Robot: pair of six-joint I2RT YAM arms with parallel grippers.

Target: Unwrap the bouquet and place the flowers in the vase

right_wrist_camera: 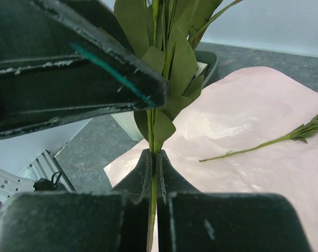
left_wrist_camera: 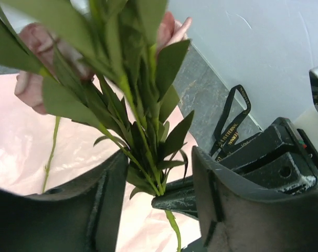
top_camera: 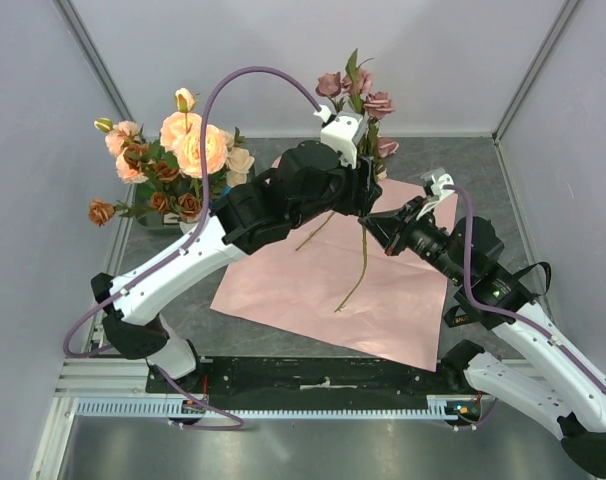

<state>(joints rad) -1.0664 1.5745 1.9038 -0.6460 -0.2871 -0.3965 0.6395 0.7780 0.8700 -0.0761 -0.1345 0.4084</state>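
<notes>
My right tool (right_wrist_camera: 152,155) is clamped shut on a thin green stem of the flowers (top_camera: 355,90), low down below the leaves. The stem runs straight up between the two pads. The bunch it holds stands nearly upright over the far middle of the surface (top_camera: 543,170), with the mauve roses at the top and the bare stem end hanging down toward the pink paper (top_camera: 303,290).

My left tool (left_wrist_camera: 159,155) sits higher on the same bunch with its jaws apart. One finger (left_wrist_camera: 109,202) is to the left of the leafy stems and the other to the right, with daylight on both sides, so it holds nothing. From the left wrist I can see the tip of the right tool pinching the stem just under the leaves.

The pink paper lies flat and open across the middle of the surface, and a loose stem (right_wrist_camera: 253,148) lies on it apart from the held bunch. The black ribbon (left_wrist_camera: 233,118) rests on bare grey surface to the right of the paper.

At the far left a second bunch stands upright, peach and cream roses (top_camera: 188,145) with a few rust-coloured ones. What holds it is mostly hidden behind leaves and my left arm, so I cannot tell.
</notes>
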